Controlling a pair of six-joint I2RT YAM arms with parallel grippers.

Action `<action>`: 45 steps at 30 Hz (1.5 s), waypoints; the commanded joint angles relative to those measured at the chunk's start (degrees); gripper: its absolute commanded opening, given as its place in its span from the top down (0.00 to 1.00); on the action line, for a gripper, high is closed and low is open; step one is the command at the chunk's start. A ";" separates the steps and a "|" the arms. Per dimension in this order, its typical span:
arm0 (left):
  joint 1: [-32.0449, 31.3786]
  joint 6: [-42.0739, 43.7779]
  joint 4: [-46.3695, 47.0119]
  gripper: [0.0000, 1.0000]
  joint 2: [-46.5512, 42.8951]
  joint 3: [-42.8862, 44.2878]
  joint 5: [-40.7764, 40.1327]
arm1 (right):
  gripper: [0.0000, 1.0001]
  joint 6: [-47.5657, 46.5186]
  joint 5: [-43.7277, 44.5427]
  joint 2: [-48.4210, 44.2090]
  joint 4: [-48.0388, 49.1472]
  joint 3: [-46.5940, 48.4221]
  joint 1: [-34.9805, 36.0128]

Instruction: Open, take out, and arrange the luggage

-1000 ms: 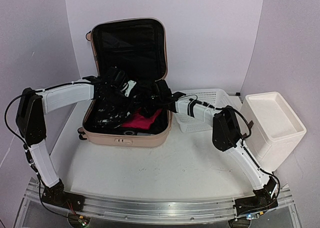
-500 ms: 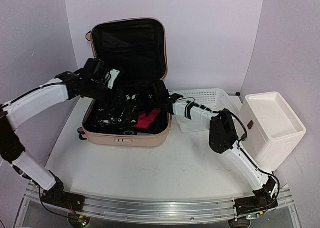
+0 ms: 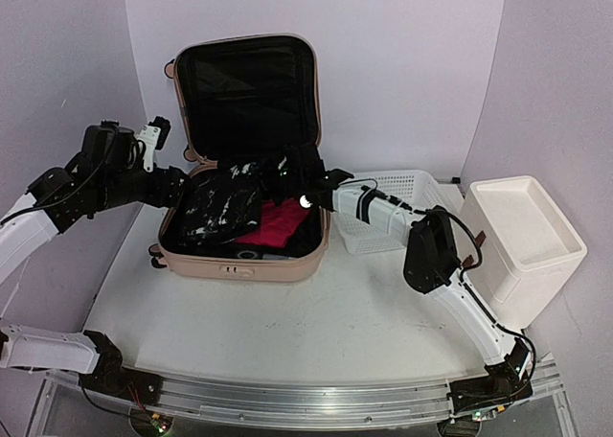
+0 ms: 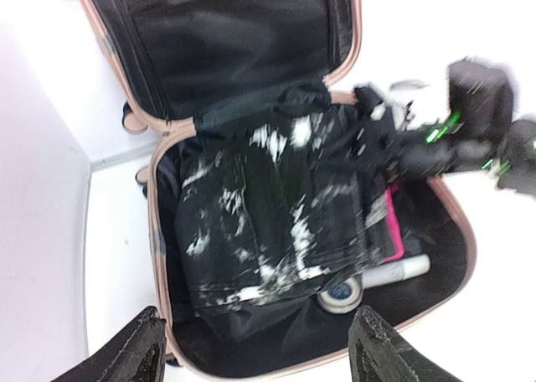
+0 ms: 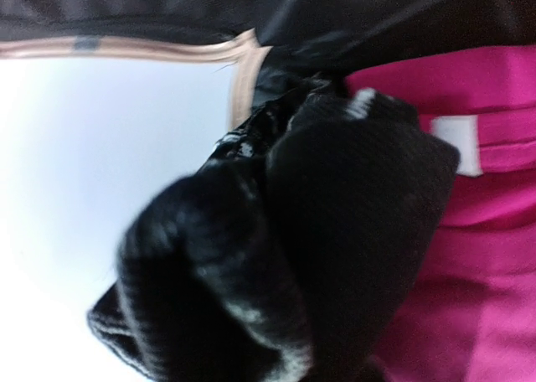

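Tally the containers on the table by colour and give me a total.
Pink: 1, the open luggage
White: 2, the mesh basket and the drawer cabinet
Total: 3

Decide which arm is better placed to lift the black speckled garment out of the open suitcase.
Right. The right tool is shut on the black garment inside the luggage; the left tool is open, off to its left.
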 commanded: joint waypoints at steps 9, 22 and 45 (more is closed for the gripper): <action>0.21 -0.97 7.42 0.25 2.12 -1.52 -0.40 | 1.00 -2.18 -14.03 -32.62 -2.78 -11.70 -2.91; 0.21 -2.24 8.21 0.26 4.78 -0.85 2.44 | 1.00 -17.87 -23.65 -45.81 -31.19 -19.90 -19.94; 0.21 -3.87 8.58 0.26 5.99 -0.25 5.74 | 1.00 -33.00 -26.56 -34.42 -41.81 -11.14 -31.72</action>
